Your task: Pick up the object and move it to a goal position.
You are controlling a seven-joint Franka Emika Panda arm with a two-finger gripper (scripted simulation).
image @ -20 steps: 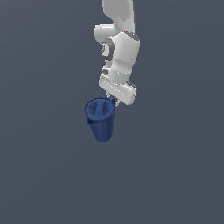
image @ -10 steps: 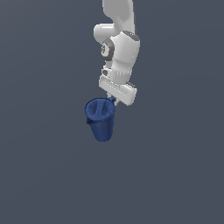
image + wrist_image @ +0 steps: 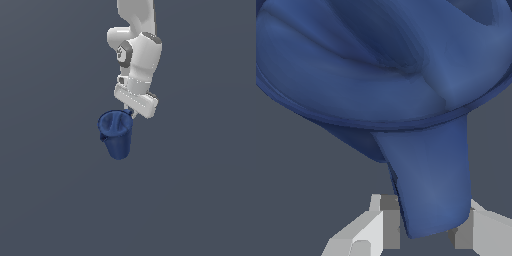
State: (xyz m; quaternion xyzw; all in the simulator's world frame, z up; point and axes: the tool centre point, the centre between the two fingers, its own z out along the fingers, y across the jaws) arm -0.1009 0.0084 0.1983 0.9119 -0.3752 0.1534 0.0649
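The object is a dark blue tapered cup (image 3: 116, 134) with a wide round rim, seen just below the white arm in the exterior view. My gripper (image 3: 131, 114) sits at the cup's rim on the exterior view's right side. In the wrist view the cup (image 3: 381, 65) fills most of the frame. A blue tab-like part of it (image 3: 431, 175) runs down between my two pale fingers (image 3: 373, 225). My gripper (image 3: 428, 227) is shut on that part. The cup's base is hidden in the wrist view.
The white arm (image 3: 137, 55) comes down from the top of the exterior view. A plain dark grey surface (image 3: 60, 200) lies all around. No other objects show.
The arm's upper links have turned slightly toward the exterior view's right. The cup and gripper stay in almost the same place, with the grip unchanged.
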